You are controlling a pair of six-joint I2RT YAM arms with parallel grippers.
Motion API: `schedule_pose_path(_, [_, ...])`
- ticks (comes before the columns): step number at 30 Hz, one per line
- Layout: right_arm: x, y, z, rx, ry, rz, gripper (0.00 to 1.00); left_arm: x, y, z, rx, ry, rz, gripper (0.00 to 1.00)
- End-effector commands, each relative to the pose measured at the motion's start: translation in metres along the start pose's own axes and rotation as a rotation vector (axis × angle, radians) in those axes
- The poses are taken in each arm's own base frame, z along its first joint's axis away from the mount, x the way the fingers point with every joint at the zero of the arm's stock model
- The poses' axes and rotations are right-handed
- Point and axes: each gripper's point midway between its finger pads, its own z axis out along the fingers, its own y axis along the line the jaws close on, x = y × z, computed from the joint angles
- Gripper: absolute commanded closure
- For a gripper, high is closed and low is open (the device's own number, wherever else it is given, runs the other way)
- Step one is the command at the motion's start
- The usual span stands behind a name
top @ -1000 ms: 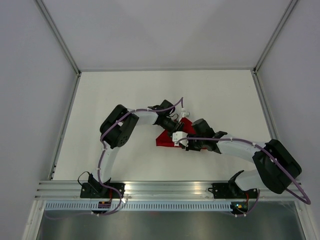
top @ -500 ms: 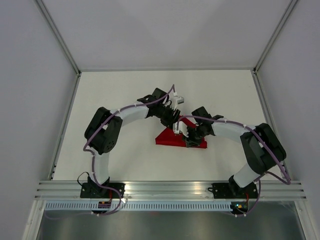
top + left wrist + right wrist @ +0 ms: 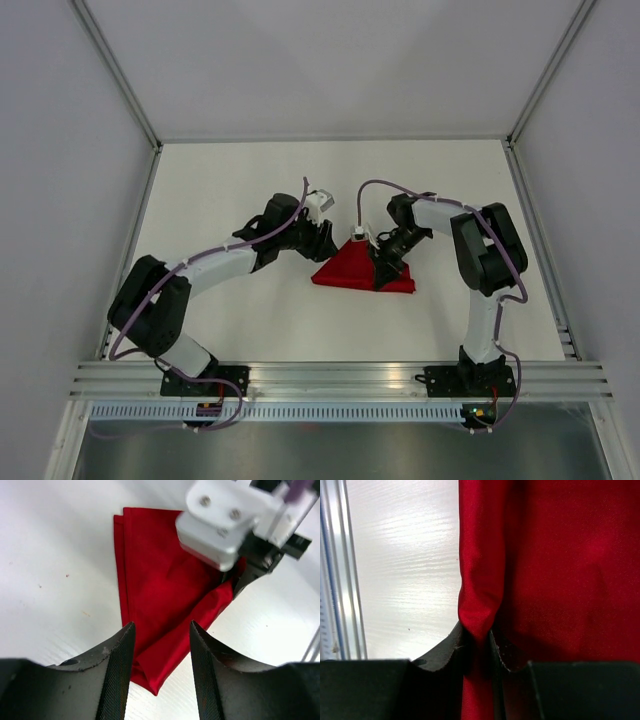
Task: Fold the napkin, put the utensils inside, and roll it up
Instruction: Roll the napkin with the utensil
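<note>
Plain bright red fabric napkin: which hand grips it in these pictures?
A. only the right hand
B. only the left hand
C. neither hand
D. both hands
A: in the right wrist view the right hand is closed on a raised fold of the plain bright red fabric napkin, while the left hand has its fingers apart and grips nothing.

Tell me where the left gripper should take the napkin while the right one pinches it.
Probably the pointed corner of the napkin nearest the open left gripper, approached low from that side. The layers meet there and lie flat, clear of the right gripper pinching a raised fold.
</note>
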Motion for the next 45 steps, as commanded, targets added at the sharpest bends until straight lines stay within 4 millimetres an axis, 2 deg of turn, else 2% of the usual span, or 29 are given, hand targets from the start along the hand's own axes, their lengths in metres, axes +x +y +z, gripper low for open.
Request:
schedule_pose_path(1, [0.040, -0.007, 0.008, -0.057, 0.144, 0.052, 0.89, -0.019, -0.002, -0.007, -0.075, -0.149, 0.045, 0.47])
schedule_pose_path(2, [0.040, -0.009, 0.008, -0.061, 0.147, 0.060, 0.89, -0.026, -0.007, -0.012, -0.079, -0.190, 0.071, 0.47])
schedule_pose_path(3, [0.038, -0.012, 0.006, -0.060, 0.152, 0.065, 0.89, -0.014, -0.015, -0.010, -0.074, -0.175, 0.089, 0.47])
schedule_pose_path(5, [0.039, -0.017, 0.009, -0.061, 0.162, 0.082, 0.89, -0.013, -0.017, -0.010, -0.116, -0.186, 0.131, 0.46])
schedule_pose_path(6, [0.041, -0.018, 0.009, -0.061, 0.171, 0.091, 0.89, -0.007, -0.027, -0.006, -0.112, -0.168, 0.182, 0.46])
schedule_pose_path(8, [0.043, -0.021, 0.010, -0.061, 0.178, 0.108, 0.89, -0.006, -0.031, -0.001, -0.163, -0.161, 0.235, 0.46])
schedule_pose_path(9, [0.045, -0.022, 0.012, -0.063, 0.183, 0.114, 0.89, 0.005, -0.044, 0.006, -0.154, -0.125, 0.278, 0.46])
schedule_pose_path(11, [0.047, -0.024, 0.012, -0.065, 0.187, 0.128, 0.89, 0.003, -0.050, 0.013, -0.194, -0.108, 0.357, 0.46])
schedule_pose_path(12, [0.047, -0.025, 0.013, -0.065, 0.189, 0.131, 0.89, 0.017, -0.061, 0.022, -0.182, -0.060, 0.424, 0.46])
schedule_pose_path(13, [0.048, -0.026, 0.013, -0.065, 0.192, 0.138, 0.89, 0.018, -0.062, 0.025, -0.199, -0.054, 0.453, 0.46])
schedule_pose_path(14, [0.047, -0.027, 0.013, -0.064, 0.193, 0.141, 0.89, 0.019, -0.077, 0.030, -0.178, -0.051, 0.492, 0.46])
schedule_pose_path(16, [0.048, -0.028, 0.014, -0.067, 0.196, 0.146, 0.89, 0.031, -0.078, 0.039, -0.195, -0.009, 0.567, 0.46])
schedule_pose_path(17, [0.048, -0.029, 0.014, -0.066, 0.198, 0.151, 0.89, 0.033, -0.089, 0.044, -0.183, -0.004, 0.601, 0.45])
schedule_pose_path(20, [0.048, -0.031, 0.014, -0.066, 0.201, 0.160, 0.89, 0.043, -0.095, 0.054, -0.210, 0.026, 0.727, 0.45])
schedule_pose_path(24, [0.049, -0.032, 0.015, -0.078, 0.206, 0.174, 0.89, 0.047, -0.088, 0.063, -0.254, 0.020, 0.791, 0.43])
schedule_pose_path(25, [0.046, -0.034, 0.014, -0.077, 0.203, 0.172, 0.89, 0.048, -0.087, 0.066, -0.259, 0.007, 0.797, 0.22])
schedule_pose_path(29, [0.047, -0.036, 0.015, -0.080, 0.209, 0.182, 0.89, 0.052, -0.083, 0.075, -0.267, 0.001, 0.839, 0.22])
schedule_pose_path(32, [0.047, -0.037, 0.015, -0.081, 0.209, 0.184, 0.89, 0.056, -0.079, 0.081, -0.275, 0.005, 0.861, 0.25])
schedule_pose_path(33, [0.048, -0.037, 0.016, -0.083, 0.212, 0.189, 0.89, 0.063, -0.078, 0.085, -0.264, 0.021, 0.864, 0.28])
schedule_pose_path(36, [0.048, -0.038, 0.016, -0.088, 0.219, 0.190, 0.89, 0.075, -0.075, 0.091, -0.244, 0.052, 0.870, 0.43])
schedule_pose_path(37, [0.047, -0.038, 0.015, -0.089, 0.218, 0.190, 0.89, 0.078, -0.074, 0.092, -0.241, 0.060, 0.868, 0.53])
schedule_pose_path(39, [0.048, -0.039, 0.016, -0.094, 0.221, 0.194, 0.89, 0.086, -0.073, 0.095, -0.221, 0.081, 0.855, 0.62])
schedule_pose_path(45, [0.048, -0.040, 0.017, -0.101, 0.220, 0.198, 0.89, 0.101, -0.073, 0.102, -0.161, 0.142, 0.818, 0.79])
